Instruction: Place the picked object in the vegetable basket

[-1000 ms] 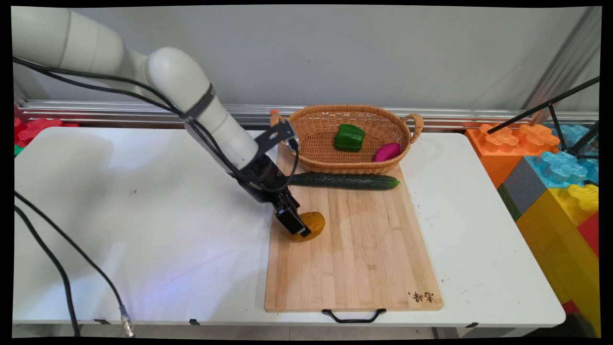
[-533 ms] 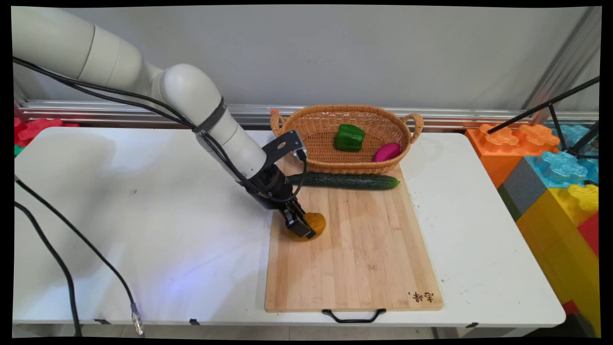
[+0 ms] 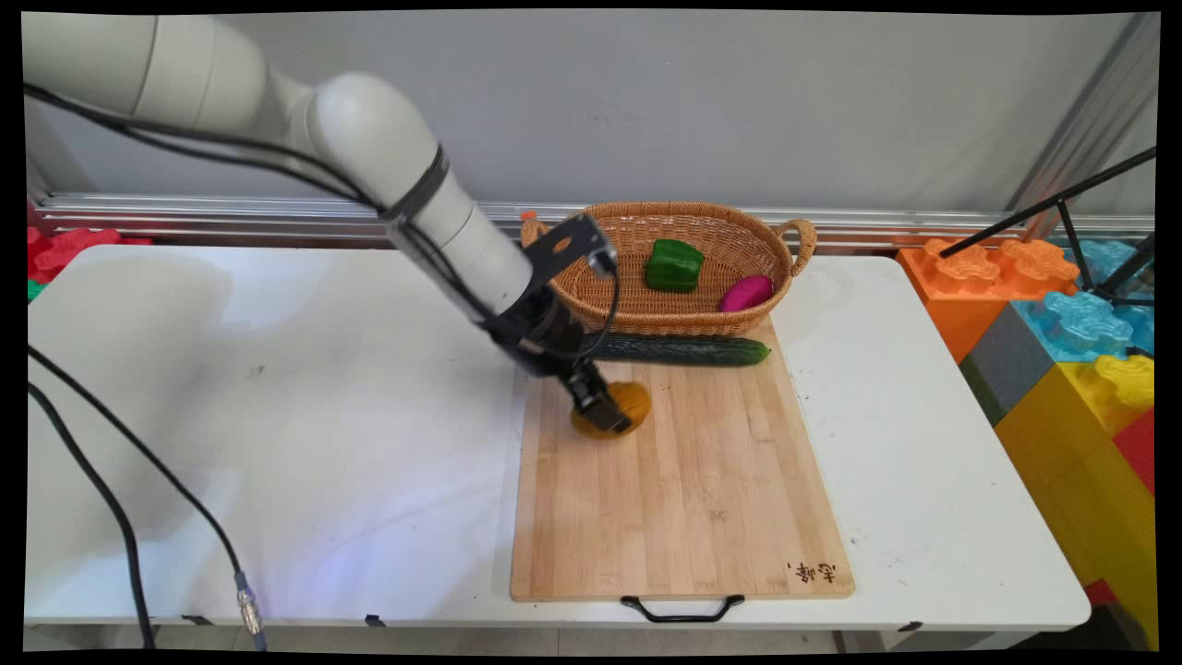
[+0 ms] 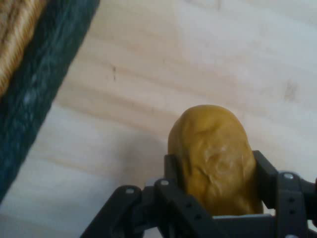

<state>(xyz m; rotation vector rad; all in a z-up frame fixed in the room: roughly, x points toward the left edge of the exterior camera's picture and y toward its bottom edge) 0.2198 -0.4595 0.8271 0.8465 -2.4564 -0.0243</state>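
My gripper (image 3: 611,417) is shut on a yellow-brown potato (image 3: 633,401) and holds it just above the wooden cutting board (image 3: 683,499), near the board's far left part. In the hand view the potato (image 4: 213,153) sits between the two black fingers (image 4: 265,176), with a shadow under it on the wood. A long dark green cucumber (image 3: 679,349) lies across the board's far end, just behind the gripper; it shows as a dark band (image 4: 34,94) at the hand view's left.
A wicker basket (image 3: 609,245) stands on the board's far end and holds a green pepper (image 3: 673,264) and a magenta vegetable (image 3: 746,293). Large coloured toy blocks (image 3: 1062,323) are stacked at the table's right side. Black cables (image 3: 120,499) hang over the table's left.
The gripper closed on the potato, then lifted it and carried it a little right and toward the far end of the board.
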